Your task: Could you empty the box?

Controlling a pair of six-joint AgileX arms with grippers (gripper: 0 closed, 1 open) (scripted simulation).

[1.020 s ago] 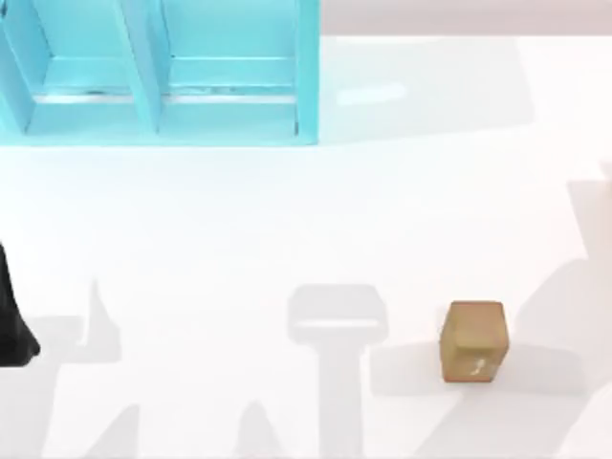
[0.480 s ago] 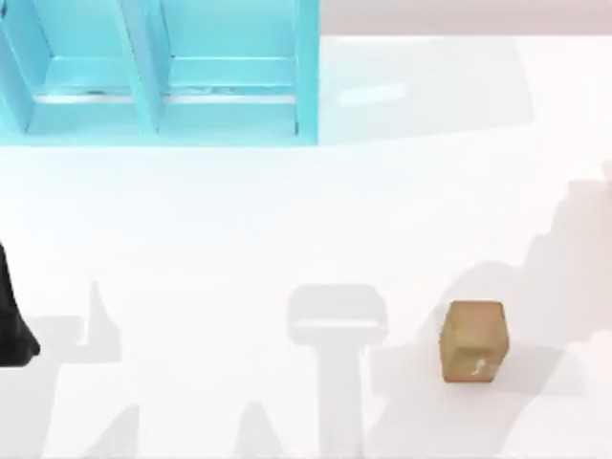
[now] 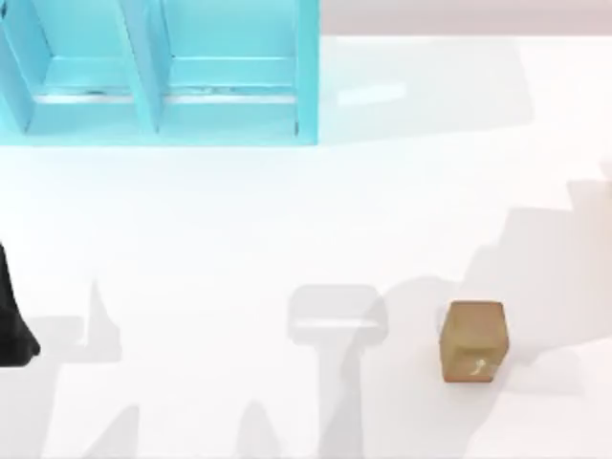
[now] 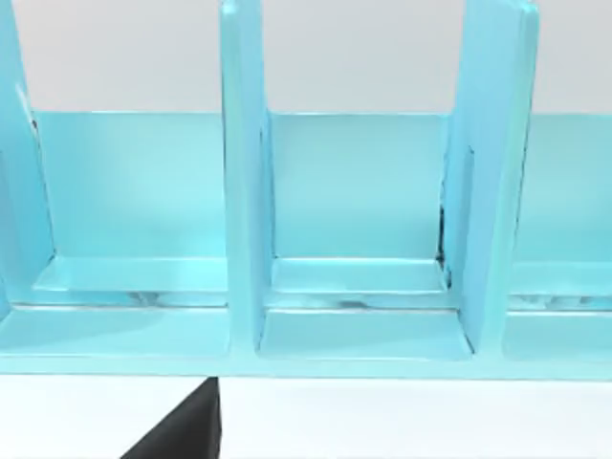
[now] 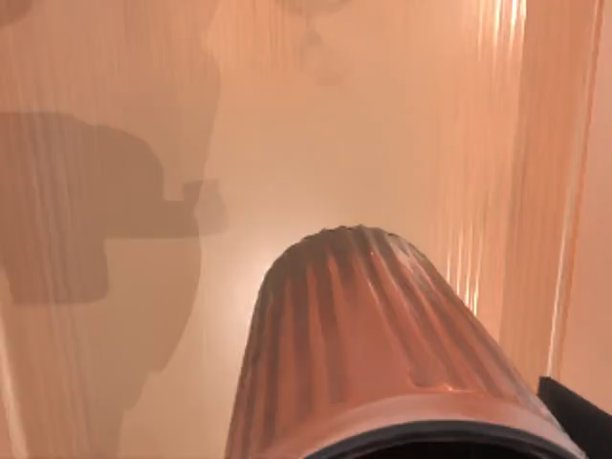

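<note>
You see a small brown box (image 3: 473, 341) on the white tabltop's near right, far from the blue shelf (image 3: 158, 72). Neither arm's jaws can be judged. Approach the box squarely from above, centred.

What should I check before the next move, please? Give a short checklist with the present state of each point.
1. Brown box stands alone on the white table: ok.
2. Contents of the box visible: cannot tell.
3. Left arm parked at the table's left edge, away from the box: ok.
4. Blue shelf compartments free in the left wrist view: ok.
5. Ribbed cup-like object in the right wrist view held or not: cannot tell.
</note>
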